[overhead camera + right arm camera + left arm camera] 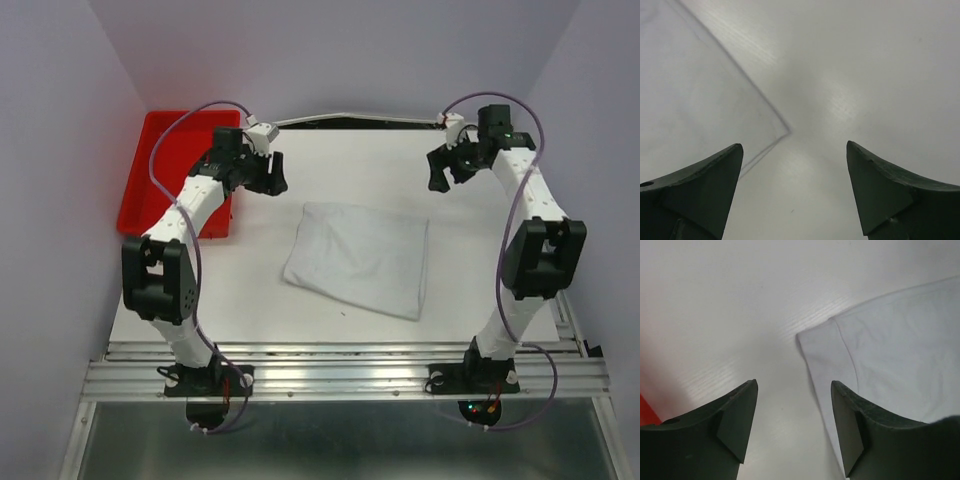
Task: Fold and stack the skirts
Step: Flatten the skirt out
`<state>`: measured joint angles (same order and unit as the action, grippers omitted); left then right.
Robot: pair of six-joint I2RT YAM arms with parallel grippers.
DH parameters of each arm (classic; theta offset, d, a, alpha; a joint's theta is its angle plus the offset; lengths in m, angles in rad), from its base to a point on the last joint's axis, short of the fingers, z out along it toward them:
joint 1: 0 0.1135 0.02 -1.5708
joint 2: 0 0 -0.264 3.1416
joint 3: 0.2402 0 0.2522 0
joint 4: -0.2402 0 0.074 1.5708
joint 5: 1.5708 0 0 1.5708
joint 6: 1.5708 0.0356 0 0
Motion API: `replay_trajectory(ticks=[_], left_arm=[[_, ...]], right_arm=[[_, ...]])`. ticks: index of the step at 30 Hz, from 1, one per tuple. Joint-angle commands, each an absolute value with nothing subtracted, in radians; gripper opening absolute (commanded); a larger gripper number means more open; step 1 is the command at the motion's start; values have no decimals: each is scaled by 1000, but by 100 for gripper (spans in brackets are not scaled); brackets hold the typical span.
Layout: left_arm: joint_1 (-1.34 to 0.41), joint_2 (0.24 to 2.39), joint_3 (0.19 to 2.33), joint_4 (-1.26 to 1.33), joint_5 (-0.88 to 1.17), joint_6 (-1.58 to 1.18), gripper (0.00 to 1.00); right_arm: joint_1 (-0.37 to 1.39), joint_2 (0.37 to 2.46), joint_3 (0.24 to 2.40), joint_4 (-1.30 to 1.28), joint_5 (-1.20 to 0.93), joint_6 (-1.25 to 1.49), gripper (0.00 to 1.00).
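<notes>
One pale white skirt (pixel 360 258) lies folded into a rough rectangle at the middle of the table. My left gripper (pixel 268 182) hangs above the table just beyond the skirt's far left corner. Its fingers stand open with nothing between them. In the left wrist view the skirt's hemmed corner (pixel 890 350) lies ahead and to the right of the left gripper (pixel 794 385). My right gripper (pixel 443 172) hovers past the far right corner, also open and empty. The right wrist view has the skirt (pixel 690 100) on the left, its corner just ahead of the right gripper (pixel 795 146).
A red bin (pixel 160 170) stands at the table's far left edge, partly behind the left arm. Pale walls close in the table on three sides. A metal rail (pixel 340 375) carrying both arm bases runs along the near edge.
</notes>
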<state>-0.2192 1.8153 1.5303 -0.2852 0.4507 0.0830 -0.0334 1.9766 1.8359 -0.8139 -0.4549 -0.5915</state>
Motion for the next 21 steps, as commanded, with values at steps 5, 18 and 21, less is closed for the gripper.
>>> replay_trajectory(ticks=[5,18,21], left_arm=[[-219,1330,1050,-354,656,369,67],[-267,1382,934,-541,583,647,68],[-279,1414,927,-548,563,702,69]], right_arm=[[-35,1461,1393,-1141,-652,-488,72],[351,1410,1040,-1114,-445,-471,65],[388,1460,1002,-1129,-446,-471,66]])
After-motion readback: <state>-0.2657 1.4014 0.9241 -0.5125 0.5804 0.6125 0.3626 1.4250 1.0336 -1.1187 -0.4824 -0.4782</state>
